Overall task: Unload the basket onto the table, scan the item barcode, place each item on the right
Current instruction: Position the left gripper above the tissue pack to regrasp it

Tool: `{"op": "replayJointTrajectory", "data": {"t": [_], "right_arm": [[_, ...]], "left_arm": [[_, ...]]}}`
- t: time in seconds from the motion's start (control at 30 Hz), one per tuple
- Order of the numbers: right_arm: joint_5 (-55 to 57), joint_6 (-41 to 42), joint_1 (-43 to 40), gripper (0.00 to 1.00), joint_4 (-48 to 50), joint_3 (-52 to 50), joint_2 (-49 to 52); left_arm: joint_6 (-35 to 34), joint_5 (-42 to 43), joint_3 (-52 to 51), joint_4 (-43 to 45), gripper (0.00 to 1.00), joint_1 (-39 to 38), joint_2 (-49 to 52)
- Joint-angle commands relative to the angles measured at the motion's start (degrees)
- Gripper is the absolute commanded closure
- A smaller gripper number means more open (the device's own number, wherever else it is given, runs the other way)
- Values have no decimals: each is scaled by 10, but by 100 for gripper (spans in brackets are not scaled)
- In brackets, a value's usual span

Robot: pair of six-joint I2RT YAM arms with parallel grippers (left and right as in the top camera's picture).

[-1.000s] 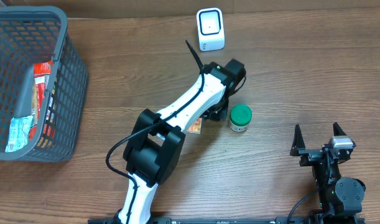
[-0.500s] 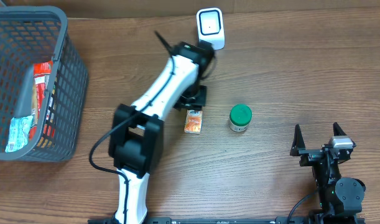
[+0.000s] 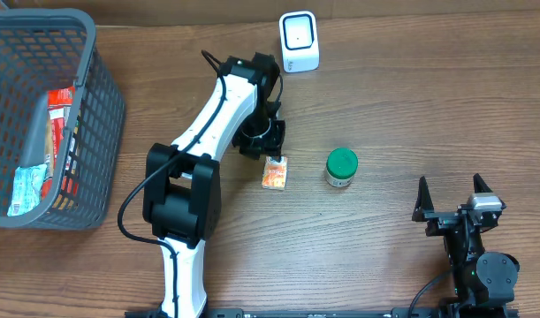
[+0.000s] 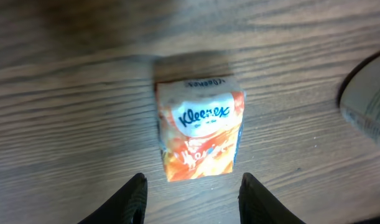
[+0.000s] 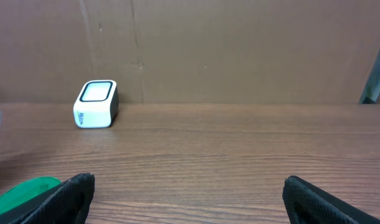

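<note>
A grey basket [image 3: 100, 106] holding packets sits at the table's [image 3: 411, 97] left. The left hand [image 3: 259, 140] hovers released, fingers apart, just beside the Kleenex tissue pack [image 3: 274, 171], which lies flat on the table below the white scanner [image 3: 299, 41]. A green-lidded jar [image 3: 341, 167] stands near the pack. The right hand [image 3: 449, 203] is spread wide, empty.
</note>
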Motion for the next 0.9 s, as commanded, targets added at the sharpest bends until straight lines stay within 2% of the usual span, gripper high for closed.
{"op": "replayJointTrajectory", "data": {"t": [0.0, 0.33, 0.6, 0.67, 0.77, 0.87], "right_arm": [[1, -1, -3, 0, 4, -6, -6], [1, -1, -3, 0, 4, -6, -6], [1, -1, -3, 0, 4, -6, -6], [1, -1, -3, 0, 4, -6, -6], [1, -1, -3, 0, 4, -6, -6], [1, -1, -3, 0, 4, -6, -6]], "left_arm": [[19, 20, -30, 23, 60, 10, 6], [7, 22, -94, 61, 60, 30, 6], [2, 44, -163, 143, 64, 30, 6], [2, 46, -170, 151, 71, 30, 6], [2, 48, -171, 153, 95, 30, 6], [2, 48, -170, 154, 96, 31, 6]]}}
